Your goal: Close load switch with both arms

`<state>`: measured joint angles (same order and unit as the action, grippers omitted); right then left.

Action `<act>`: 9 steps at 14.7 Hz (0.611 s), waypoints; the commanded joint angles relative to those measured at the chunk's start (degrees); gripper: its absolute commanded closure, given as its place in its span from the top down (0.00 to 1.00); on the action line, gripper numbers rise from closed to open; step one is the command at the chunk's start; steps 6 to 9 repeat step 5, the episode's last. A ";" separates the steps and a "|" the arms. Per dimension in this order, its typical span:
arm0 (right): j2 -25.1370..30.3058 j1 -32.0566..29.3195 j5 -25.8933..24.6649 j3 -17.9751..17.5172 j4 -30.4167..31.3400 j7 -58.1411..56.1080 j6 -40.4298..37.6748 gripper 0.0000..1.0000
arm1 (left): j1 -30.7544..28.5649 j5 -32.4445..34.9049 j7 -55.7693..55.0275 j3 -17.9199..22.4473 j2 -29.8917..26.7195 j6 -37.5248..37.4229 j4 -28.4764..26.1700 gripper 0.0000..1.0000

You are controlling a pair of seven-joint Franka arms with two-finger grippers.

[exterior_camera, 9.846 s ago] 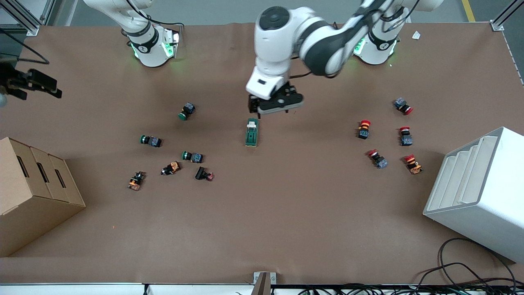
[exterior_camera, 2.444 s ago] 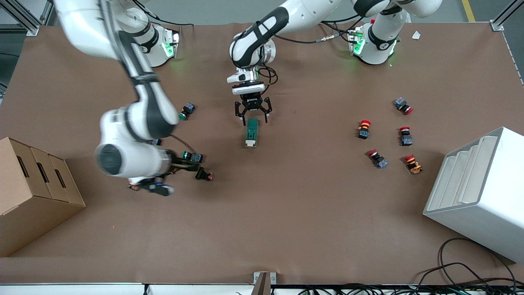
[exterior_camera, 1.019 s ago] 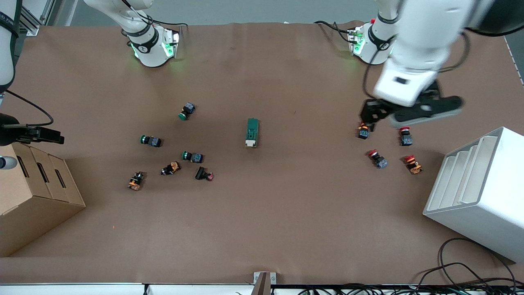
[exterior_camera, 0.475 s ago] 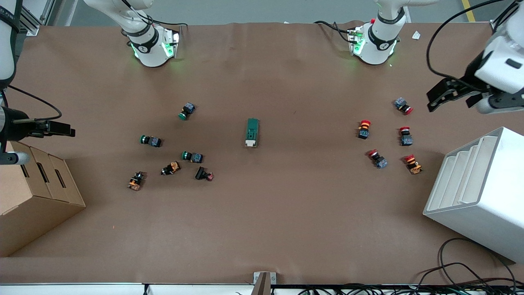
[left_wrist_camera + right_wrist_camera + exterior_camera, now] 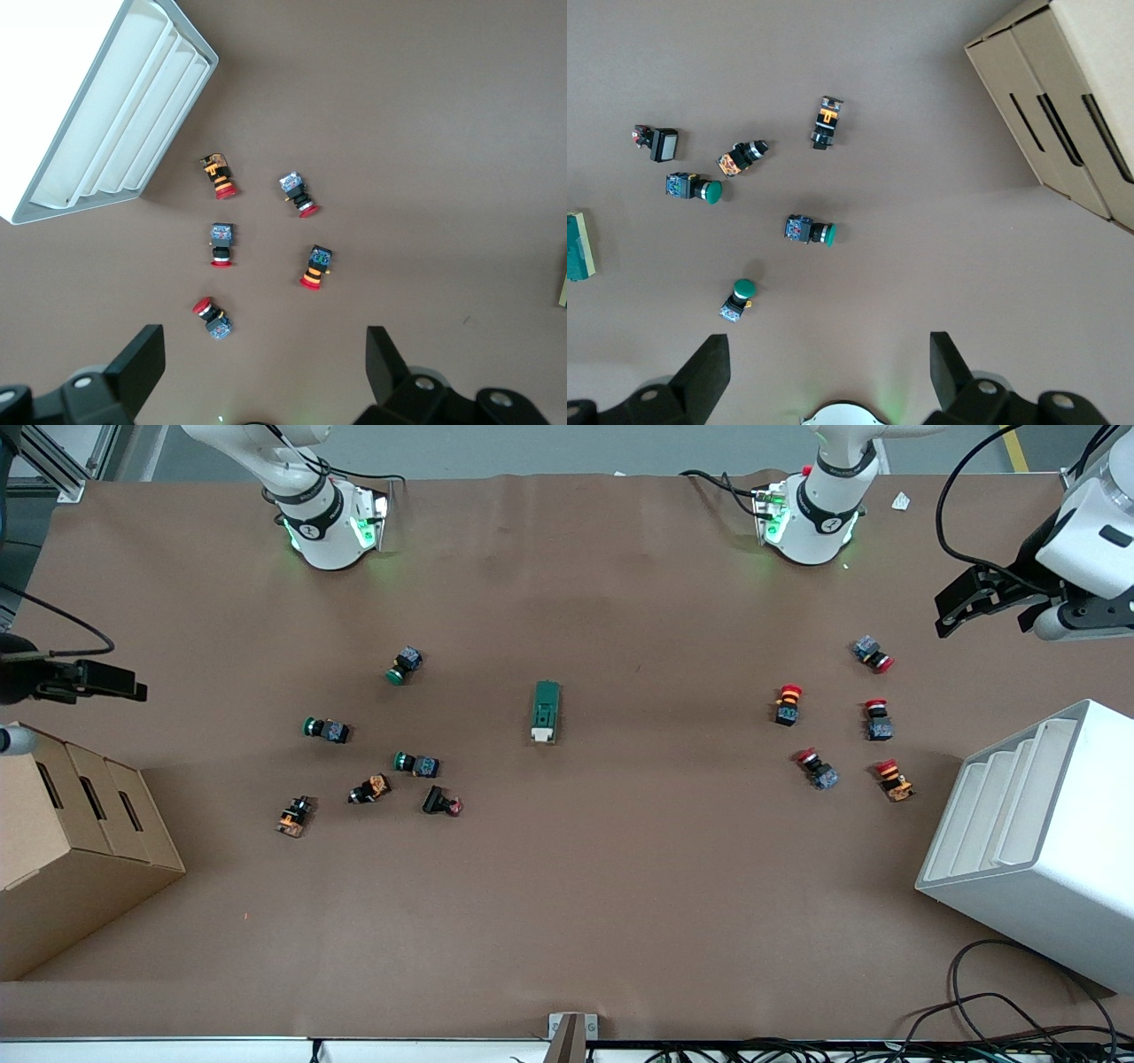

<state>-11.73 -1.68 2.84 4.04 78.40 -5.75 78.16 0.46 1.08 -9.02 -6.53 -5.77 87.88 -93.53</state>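
The left gripper is seen raised over the table's edge at the left arm's end, its fingers spread wide with nothing between them; in the left wrist view only the two finger stubs are shown, the rest being cut off by the frame. The right gripper is held in the air above the brown table at the right arm's end, close over the cardboard box, and its fingers are likewise parted and empty. Most of both arms is cut off by the front view's edges. The load switch is left lying flat at the middle of the table, well apart from both grippers, with its white lever end turned toward the front camera; only a sliver of it is caught at the border of the right wrist view. No readable brand, label or writing can be made out on the switch or on anything else. Below the left gripper a cluster of red-capped push buttons is spread beside the white slotted rack. Green-capped push buttons and some orange and black ones are scattered below the right gripper, their small markings too fine to be read.
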 commanded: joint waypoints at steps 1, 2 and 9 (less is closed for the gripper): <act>5.56 0.45 -1.53 -0.44 5.44 0.56 1.21 1.00 | -0.37 -0.73 2.33 0.03 -1.09 0.54 -0.78 1.00; 7.05 0.45 -1.61 -0.44 7.02 0.56 1.29 1.00 | -0.46 -0.81 2.86 0.11 -0.91 0.54 -0.43 1.00; 13.82 0.54 -1.88 -0.53 14.57 0.74 3.92 1.00 | -0.46 -0.64 3.04 0.20 -0.56 0.36 -0.07 1.00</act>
